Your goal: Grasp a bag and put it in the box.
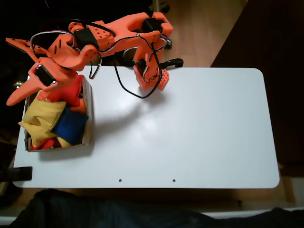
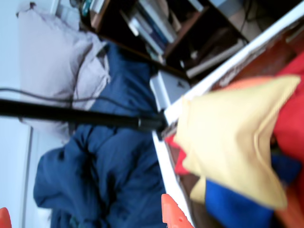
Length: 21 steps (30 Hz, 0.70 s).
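Fixed view, left edge of the frame: the square golden-yellow fabric beanbag [image 1: 43,117] lies slumped in the low brown cardboard box [image 1: 88,124] on the white worktop [image 1: 190,128], among red, orange and blue bags. The orange pincer [image 1: 21,88] hovers over the box with its fingers spread and empty. I judge the bag light, soft and grippy, best pinched at a loose corner or fold.

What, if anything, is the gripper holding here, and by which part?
Nothing, it seems: the gripper hangs over the box, fingertips apart in the wrist view, and the bag lies inside.
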### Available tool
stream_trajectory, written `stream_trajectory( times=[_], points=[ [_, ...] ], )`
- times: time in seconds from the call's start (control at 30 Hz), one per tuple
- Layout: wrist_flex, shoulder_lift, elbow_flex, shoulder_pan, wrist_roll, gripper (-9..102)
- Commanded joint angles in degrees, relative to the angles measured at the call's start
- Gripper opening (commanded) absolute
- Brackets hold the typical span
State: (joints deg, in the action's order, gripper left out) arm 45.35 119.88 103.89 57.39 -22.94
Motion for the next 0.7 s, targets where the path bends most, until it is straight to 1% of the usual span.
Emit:
stream_trajectory(
  times=[0.0, 0.23, 0.37, 0.5, 0.67],
  points=[
    [3.0, 3.3, -4.2, -1.5, 1.0, 62],
    [13.0, 6.0, -12.1, -6.7, 4.1, 62],
    [18.0, 7.3, -15.6, -10.7, 6.4, 65],
    [21.9, 8.7, -17.5, -15.2, 8.5, 67],
    [24.2, 10.2, -17.8, -20.7, 12.3, 67]
  ],
)
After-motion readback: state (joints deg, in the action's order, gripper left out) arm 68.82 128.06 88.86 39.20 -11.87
